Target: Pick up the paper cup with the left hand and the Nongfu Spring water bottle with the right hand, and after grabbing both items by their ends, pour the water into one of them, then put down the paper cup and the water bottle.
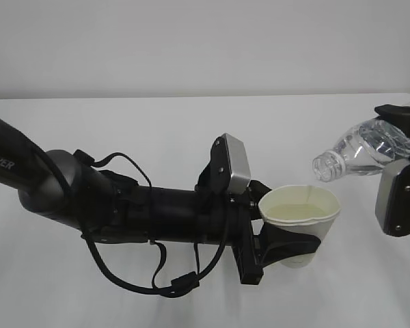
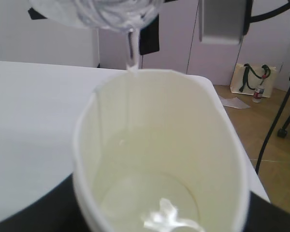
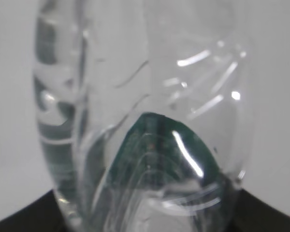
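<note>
The white paper cup (image 1: 302, 213) is held upright off the table, my left gripper (image 1: 289, 247) shut on its lower half. Its rim is pressed into an oval. Pale water (image 2: 150, 193) fills more than half of the cup (image 2: 101, 159). The clear Nongfu Spring water bottle (image 1: 361, 152) is tilted mouth-down to the left, its open mouth just above the cup's far rim. A thin stream of water (image 2: 132, 48) falls from it into the cup. My right gripper (image 1: 400, 140) is shut on the bottle's rear end. The bottle (image 3: 145, 96) fills the right wrist view, green label showing through it.
The white table (image 1: 157, 137) lies under both arms, its right edge (image 2: 221, 104) showing in the left wrist view. Beyond it, on the floor, are a white bag with green handles (image 2: 253, 79), a small bottle (image 2: 257, 92) and a black stand leg (image 2: 280, 121).
</note>
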### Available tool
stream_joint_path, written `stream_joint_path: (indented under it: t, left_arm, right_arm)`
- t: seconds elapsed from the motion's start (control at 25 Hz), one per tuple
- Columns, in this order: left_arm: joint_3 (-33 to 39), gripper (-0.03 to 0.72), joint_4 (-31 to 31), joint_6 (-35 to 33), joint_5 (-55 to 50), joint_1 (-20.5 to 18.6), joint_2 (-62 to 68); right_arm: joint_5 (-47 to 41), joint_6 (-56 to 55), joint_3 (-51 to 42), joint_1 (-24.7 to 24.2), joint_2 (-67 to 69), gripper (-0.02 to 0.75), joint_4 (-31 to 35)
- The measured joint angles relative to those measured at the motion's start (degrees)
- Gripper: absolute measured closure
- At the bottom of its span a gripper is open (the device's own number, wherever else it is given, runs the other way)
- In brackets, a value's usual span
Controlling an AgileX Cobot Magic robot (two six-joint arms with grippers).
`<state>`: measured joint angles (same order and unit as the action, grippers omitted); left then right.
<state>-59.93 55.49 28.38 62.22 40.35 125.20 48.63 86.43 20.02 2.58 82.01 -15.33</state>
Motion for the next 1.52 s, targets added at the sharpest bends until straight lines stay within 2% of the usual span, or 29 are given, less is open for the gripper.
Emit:
stream_joint_path:
  t: [1.52]
  left_arm:
    - [0.0,0.276,0.0,0.0,-0.1,0.0,0.0]
  right_arm:
    - [0.0,0.0,0.0,0.0,0.0,0.343,0.0]
